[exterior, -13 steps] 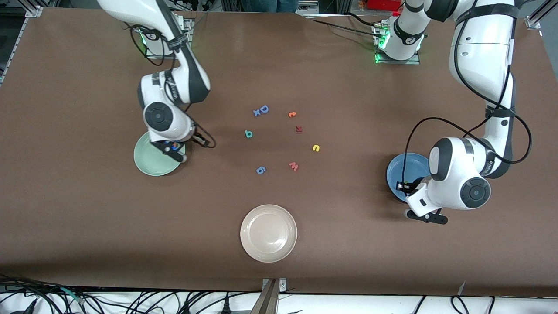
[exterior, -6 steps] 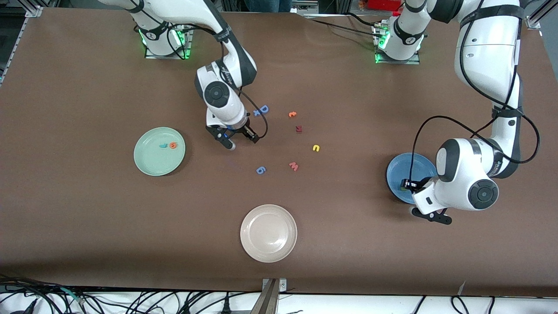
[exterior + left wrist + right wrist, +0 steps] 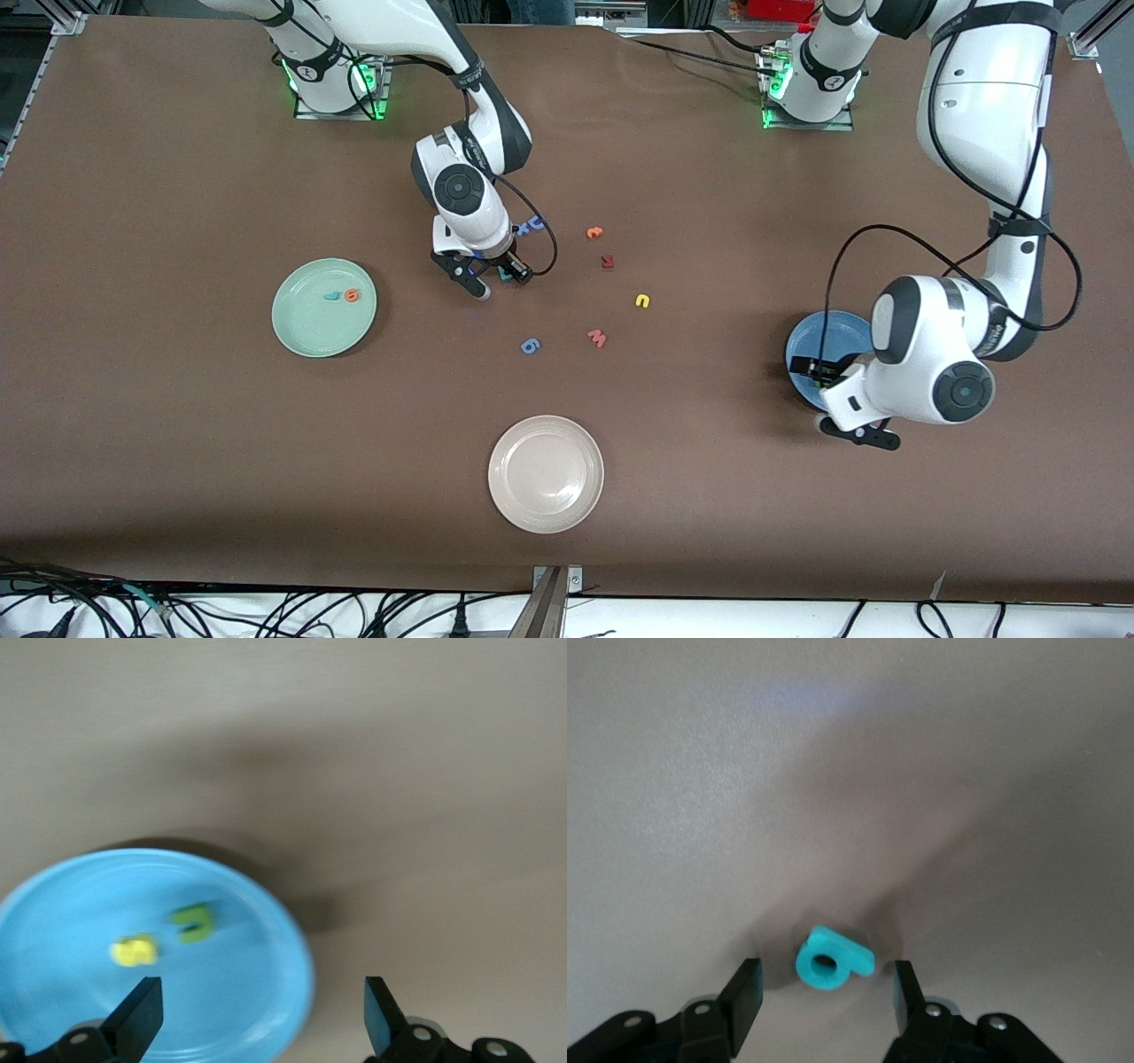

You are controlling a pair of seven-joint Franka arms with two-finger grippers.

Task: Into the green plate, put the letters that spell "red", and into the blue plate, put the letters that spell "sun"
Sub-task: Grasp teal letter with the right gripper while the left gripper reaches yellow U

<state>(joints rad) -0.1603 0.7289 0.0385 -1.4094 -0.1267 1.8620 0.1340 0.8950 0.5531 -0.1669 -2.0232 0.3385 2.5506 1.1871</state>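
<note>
The teal "d" (image 3: 828, 961) lies on the brown table between the fingers of my right gripper (image 3: 826, 997), which is open and low around it with a gap on each side. My left gripper (image 3: 261, 1019) hangs open and empty over the blue plate (image 3: 80, 1028), where a yellow "s" (image 3: 134, 950) and a green "u" (image 3: 195, 923) lie. The green plate (image 3: 306, 332) holds a teal "r" (image 3: 332, 295) and an orange "e" (image 3: 353, 295). A yellow "n" (image 3: 643, 301) lies on the table toward the left arm's end from my right gripper (image 3: 498, 276).
Loose on the table are an orange letter (image 3: 594, 233), a dark red letter (image 3: 608, 261), a pink "w" (image 3: 597, 338), a blue "6" (image 3: 530, 346) and a blue "D" (image 3: 534, 225) partly under the right arm. A beige plate (image 3: 546, 514) sits nearest the front camera.
My right arm has swung from the green plate to the teal "d" and come down around it, its fingers narrowing. My left gripper has opened over the blue plate.
</note>
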